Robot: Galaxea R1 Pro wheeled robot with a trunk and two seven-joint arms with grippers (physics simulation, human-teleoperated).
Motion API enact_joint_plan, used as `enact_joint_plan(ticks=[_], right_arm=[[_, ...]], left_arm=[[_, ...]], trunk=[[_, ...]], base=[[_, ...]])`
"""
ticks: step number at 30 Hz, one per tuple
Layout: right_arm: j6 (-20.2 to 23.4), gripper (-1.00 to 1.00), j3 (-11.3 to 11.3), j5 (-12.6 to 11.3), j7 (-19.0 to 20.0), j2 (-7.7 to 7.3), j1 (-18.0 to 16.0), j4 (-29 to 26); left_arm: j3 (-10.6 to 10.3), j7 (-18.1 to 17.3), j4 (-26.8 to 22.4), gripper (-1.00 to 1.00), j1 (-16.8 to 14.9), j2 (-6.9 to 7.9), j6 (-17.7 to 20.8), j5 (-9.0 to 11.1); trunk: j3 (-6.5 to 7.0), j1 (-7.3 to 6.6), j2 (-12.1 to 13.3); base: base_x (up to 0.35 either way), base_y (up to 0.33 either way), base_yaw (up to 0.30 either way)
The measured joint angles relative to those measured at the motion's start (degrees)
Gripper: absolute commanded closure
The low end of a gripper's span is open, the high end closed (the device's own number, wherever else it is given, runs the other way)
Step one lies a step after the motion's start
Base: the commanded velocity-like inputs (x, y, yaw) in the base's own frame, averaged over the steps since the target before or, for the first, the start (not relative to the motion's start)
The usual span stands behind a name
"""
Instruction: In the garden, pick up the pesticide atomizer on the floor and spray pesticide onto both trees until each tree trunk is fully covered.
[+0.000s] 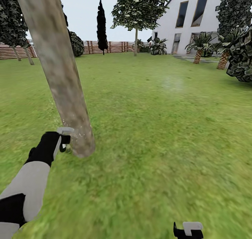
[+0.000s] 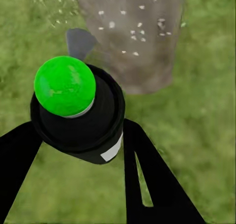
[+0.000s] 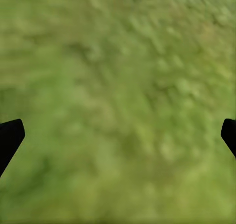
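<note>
A thick grey-brown mottled tree trunk [image 1: 66, 91] leans across the left of the head view, its base dotted with fine white specks [image 2: 132, 37]. My left gripper [image 1: 65, 141] is right beside the trunk's foot, shut on the pesticide atomizer [image 2: 78, 120], a small black bottle with a white band and a green tip, aimed at the trunk. A second tree [image 1: 136, 39] with a pale trunk stands far off across the lawn. My right gripper [image 1: 188, 230] hangs low at the bottom edge, open over bare grass [image 3: 118, 135].
The green lawn [image 1: 157, 127] spreads wide to the right and ahead. A brown slat fence [image 1: 105, 47] and a black cypress [image 1: 101, 25] line the far side. A white house [image 1: 196, 18] with palms and bushes stands at the back right.
</note>
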Motion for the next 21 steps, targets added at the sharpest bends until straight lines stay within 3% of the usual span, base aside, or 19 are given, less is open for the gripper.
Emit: enact_joint_plan(ticks=[2, 3, 4, 7, 9, 15, 21], right_arm=[[0.0, -1.0, 0.0, 0.0, 0.0, 0.0, 0.0, 0.0], [0.0, -1.0, 0.0, 0.0, 0.0, 0.0, 0.0, 0.0], [0.0, -1.0, 0.0, 0.0, 0.0, 0.02, 0.0, 0.0], [0.0, -1.0, 0.0, 0.0, 0.0, 0.0, 0.0, 0.0], [0.0, -1.0, 0.0, 0.0, 0.0, 0.0, 0.0, 0.0], [0.0, -1.0, 0.0, 0.0, 0.0, 0.06, 0.0, 0.0], [0.0, -1.0, 0.0, 0.0, 0.0, 0.09, 0.0, 0.0]], left_arm=[[0.1, -0.4, -0.5, 1.0, 0.3, 4.15, 0.1, -0.2], [-0.2, -0.6, -0.5, 1.0, 0.4, 4.5, 0.1, 0.4], [-0.5, -0.8, -0.7, 1.0, 0.5, 4.46, 0.0, 0.5], [-1.9, -0.9, -0.8, 1.0, 0.5, 1.31, 0.0, 0.8], [-3.0, -0.9, -0.9, 1.0, 0.4, 0.22, 0.0, 0.5], [-2.8, -0.9, -3.5, 1.0, 0.5, 0.81, 0.1, 0.4], [-3.1, -0.7, -3.6, 1.0, 0.6, 0.66, 0.2, -0.1]], trunk=[[0.0, 0.0, 0.0], [0.0, 0.0, 0.0], [0.0, 0.0, 0.0], [0.0, 0.0, 0.0], [0.0, 0.0, 0.0], [0.0, 0.0, 0.0], [0.0, 0.0, 0.0]], base=[[0.0, 0.0, 0.003], [0.0, 0.0, 0.145], [0.0, 0.0, 0.223], [0.066, -0.031, 0.211], [0.213, -0.143, 0.035], [0.145, -0.206, 0.01], [0.014, -0.271, 0.223]])
